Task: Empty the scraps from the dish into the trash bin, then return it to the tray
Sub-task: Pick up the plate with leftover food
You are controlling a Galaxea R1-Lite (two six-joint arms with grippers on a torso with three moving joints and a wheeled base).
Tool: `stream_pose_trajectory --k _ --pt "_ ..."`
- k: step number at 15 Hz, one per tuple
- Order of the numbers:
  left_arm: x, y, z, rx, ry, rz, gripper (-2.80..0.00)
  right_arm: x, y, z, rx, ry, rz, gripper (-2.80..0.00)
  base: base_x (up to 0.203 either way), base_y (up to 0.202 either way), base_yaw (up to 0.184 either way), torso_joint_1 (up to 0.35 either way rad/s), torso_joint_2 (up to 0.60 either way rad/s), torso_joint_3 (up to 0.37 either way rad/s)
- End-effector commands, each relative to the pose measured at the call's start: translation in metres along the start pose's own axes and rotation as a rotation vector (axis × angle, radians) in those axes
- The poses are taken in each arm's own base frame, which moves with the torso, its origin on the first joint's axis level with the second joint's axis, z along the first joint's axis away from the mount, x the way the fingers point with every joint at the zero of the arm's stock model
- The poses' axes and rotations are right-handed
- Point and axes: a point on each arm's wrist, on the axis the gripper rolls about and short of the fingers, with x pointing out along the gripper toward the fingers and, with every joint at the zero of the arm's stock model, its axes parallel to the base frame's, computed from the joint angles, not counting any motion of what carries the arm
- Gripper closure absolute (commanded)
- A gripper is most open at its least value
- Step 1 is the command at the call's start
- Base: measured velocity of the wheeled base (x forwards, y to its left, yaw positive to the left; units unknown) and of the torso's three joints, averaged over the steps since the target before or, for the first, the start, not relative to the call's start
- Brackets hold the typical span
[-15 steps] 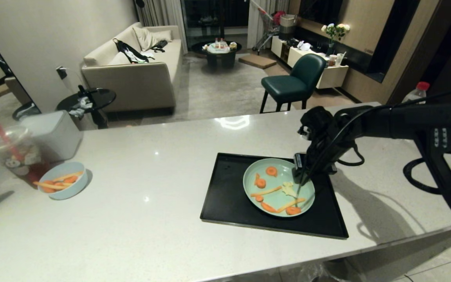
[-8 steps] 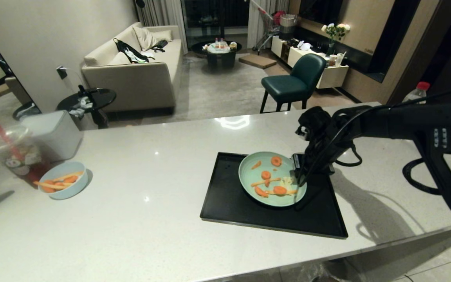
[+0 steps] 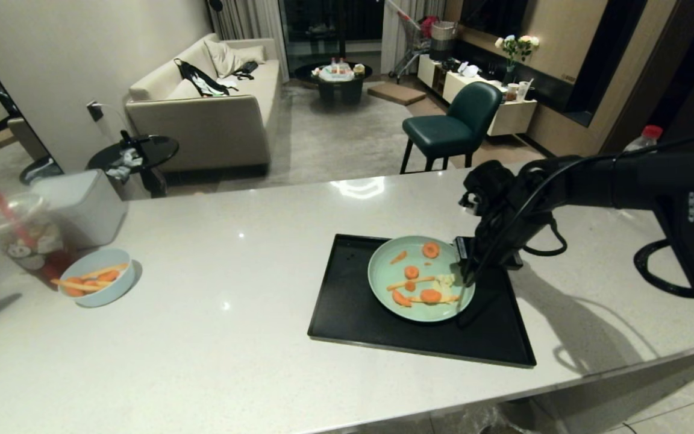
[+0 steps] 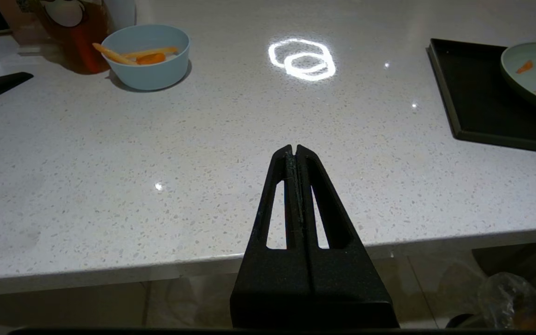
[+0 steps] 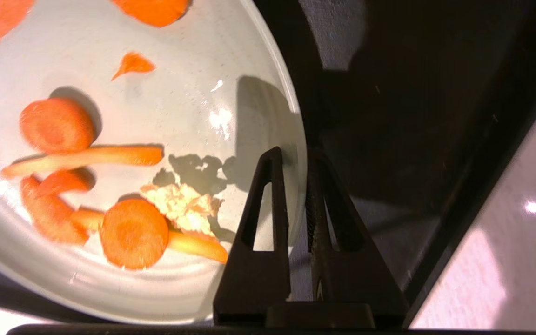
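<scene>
Now the right gripper [image 5: 296, 160] is pinching the dish [image 3: 420, 278] by its right rim, one finger inside the rim and one outside. The dish sits over the middle of the tray [image 3: 347, 301], toward its back, which lies near the counter's [image 3: 232, 253] front edge toward its right end. Its gripped side looks lifted a little, and the scraps [image 3: 422, 283] lie scattered across it, mostly toward the front.

To do this lift well, I judge the hold must be firm before the dish rises further, since a shallow plate held at one edge will want to droop and spill. Keeping it close to level until it is over the bin matters most. A crinkly bag [image 4: 514, 298] shows below the counter's front edge in the left wrist view, likely the bin's liner, but the bin itself cannot be made out.

Compared with a second ago, the dish has shifted toward the tray's back and slightly left. The scraps have slid about, with one carrot round now nearer the back rim. The right jaws have closed on the rim in that time.

The left gripper [image 4: 296, 151] is pressed together and empty, parked off the counter's front edge.
</scene>
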Motion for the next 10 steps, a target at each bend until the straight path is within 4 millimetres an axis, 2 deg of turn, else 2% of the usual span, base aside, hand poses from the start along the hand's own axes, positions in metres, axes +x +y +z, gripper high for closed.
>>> stream_pose_trajectory --k 1,5,10 --pt "0.0 0.0 0.0 -0.001 0.001 0.0 0.0 -0.022 0.005 -0.003 0.009 -0.027 0.017 0.0 0.0 0.0 0.0 0.0 0.0 0.0" --pt "0.0 0.0 0.0 -0.001 0.001 0.001 0.0 -0.046 0.01 -0.01 0.04 -0.052 0.035 0.0 0.0 0.0 0.0 0.0 0.0 0.0" --pt "0.0 0.0 0.0 -0.001 0.001 0.0 0.0 -0.069 0.023 -0.031 0.069 -0.047 0.06 0.0 0.0 0.0 0.0 0.0 0.0 0.0"
